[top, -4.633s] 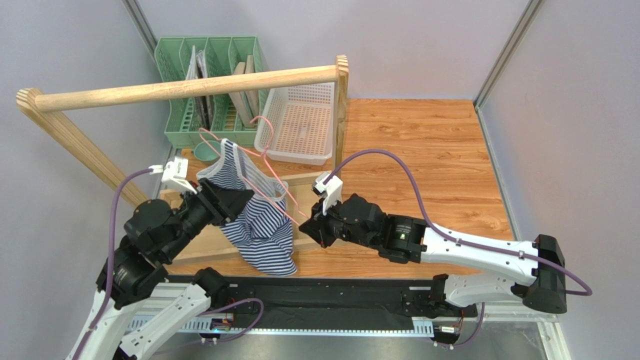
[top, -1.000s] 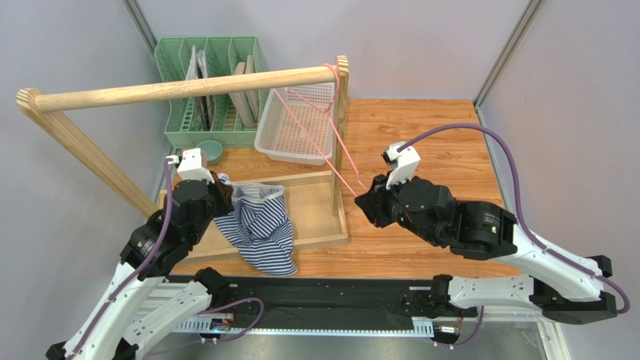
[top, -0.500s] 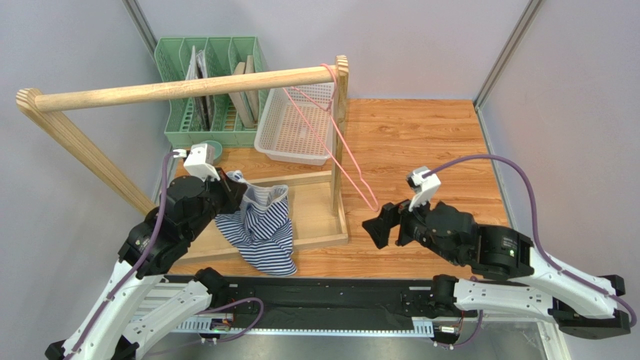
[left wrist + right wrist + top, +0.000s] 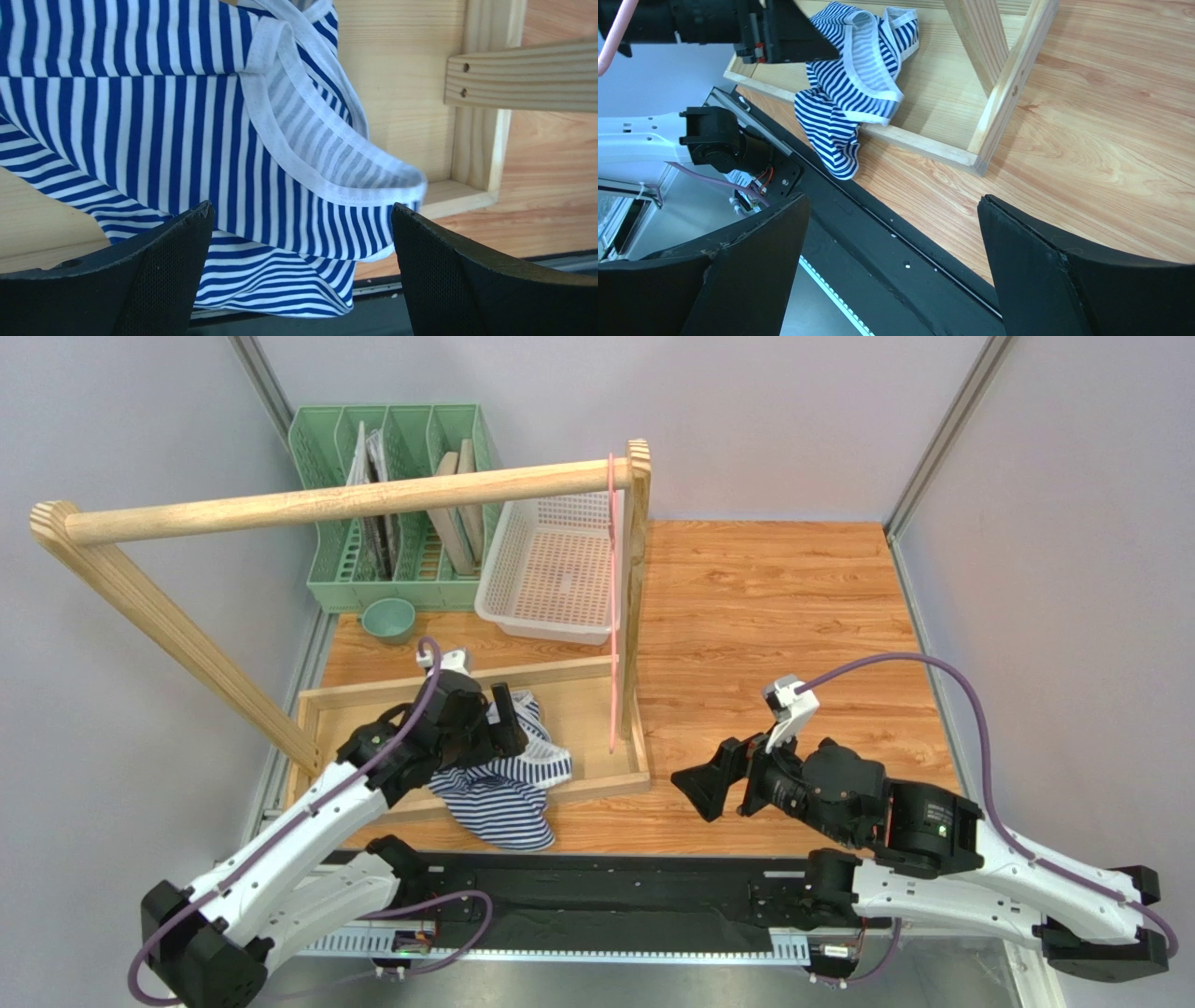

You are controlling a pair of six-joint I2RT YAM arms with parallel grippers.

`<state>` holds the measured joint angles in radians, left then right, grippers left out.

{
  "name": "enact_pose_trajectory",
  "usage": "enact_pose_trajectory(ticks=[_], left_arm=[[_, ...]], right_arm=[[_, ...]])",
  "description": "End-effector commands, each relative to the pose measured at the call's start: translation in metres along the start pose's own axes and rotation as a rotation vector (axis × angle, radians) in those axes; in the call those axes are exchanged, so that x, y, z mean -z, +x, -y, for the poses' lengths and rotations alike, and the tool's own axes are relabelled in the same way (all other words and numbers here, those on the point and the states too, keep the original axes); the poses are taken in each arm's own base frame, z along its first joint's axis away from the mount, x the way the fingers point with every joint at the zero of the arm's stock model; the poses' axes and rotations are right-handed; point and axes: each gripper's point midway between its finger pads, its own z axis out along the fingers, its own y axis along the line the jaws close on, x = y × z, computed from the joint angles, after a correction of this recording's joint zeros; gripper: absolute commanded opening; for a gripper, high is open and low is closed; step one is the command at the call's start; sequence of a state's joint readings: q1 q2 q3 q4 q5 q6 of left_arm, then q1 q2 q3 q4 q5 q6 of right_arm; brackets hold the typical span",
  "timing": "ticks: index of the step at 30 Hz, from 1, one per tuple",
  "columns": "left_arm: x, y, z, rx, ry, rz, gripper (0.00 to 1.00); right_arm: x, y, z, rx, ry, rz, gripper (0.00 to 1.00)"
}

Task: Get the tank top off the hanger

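The navy-and-white striped tank top (image 4: 502, 781) lies crumpled over the front edge of the wooden base frame (image 4: 596, 693), free of the hanger. My left gripper (image 4: 512, 731) hovers just above it, open, its fingers either side of the cloth without pinching it. The left wrist view shows the tank top (image 4: 175, 126) loose beyond the left gripper (image 4: 300, 210). The pink hanger (image 4: 615, 602) hangs bare and edge-on from the right end of the wooden rail (image 4: 351, 497). My right gripper (image 4: 697, 787) is open and empty over the floor. The right wrist view shows the tank top (image 4: 850, 91) beyond the right gripper (image 4: 893, 199).
A green divider rack (image 4: 393, 504) and a white perforated basket (image 4: 554, 567) stand at the back. A small teal bowl (image 4: 389, 619) sits in front of the rack. The rail's upright post (image 4: 634, 574) stands beside the hanger. A black base strip (image 4: 603, 875) runs along the near edge.
My left gripper has opened and let the tank top drop onto the base frame, and has moved down and right. The right gripper released the hanger, which swung back under the rail.
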<state>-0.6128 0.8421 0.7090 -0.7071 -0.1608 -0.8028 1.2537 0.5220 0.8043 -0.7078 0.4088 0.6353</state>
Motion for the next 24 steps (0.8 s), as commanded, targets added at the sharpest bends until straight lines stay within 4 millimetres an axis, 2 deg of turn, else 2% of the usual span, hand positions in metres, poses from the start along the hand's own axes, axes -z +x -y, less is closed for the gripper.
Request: enact_pose_trajectory(ticks=[1,5,8,17,21,24], left_arm=[[-0.003,-0.028,0.004,-0.034,-0.080,0.040,0.99],[-0.020,-0.034,-0.016,0.014,-0.215,-0.016,0.99],[-0.034,-0.027,-0.026,0.101,-0.286,-0.107,0.99],[-0.072,0.012,-0.030,0.253,-0.384,-0.292,0.99],[-0.086,0.036,-0.043,0.312,-0.446,-0.341,0.99],[-0.092,0.045,-0.049,0.365,-0.453,-0.342,0.98]], right_arm=[[-0.006,-0.008,-0.018,-0.028,-0.065,0.027,0.97],[-0.006,-0.006,-0.017,-0.025,-0.069,0.029,0.97],[-0.004,-0.006,-0.014,-0.023,-0.068,0.037,0.97],[0.001,-0.008,-0.010,-0.015,-0.073,0.057,0.97],[0.002,-0.008,-0.010,-0.015,-0.078,0.060,0.97],[0.000,-0.007,-0.009,-0.015,-0.072,0.060,0.97]])
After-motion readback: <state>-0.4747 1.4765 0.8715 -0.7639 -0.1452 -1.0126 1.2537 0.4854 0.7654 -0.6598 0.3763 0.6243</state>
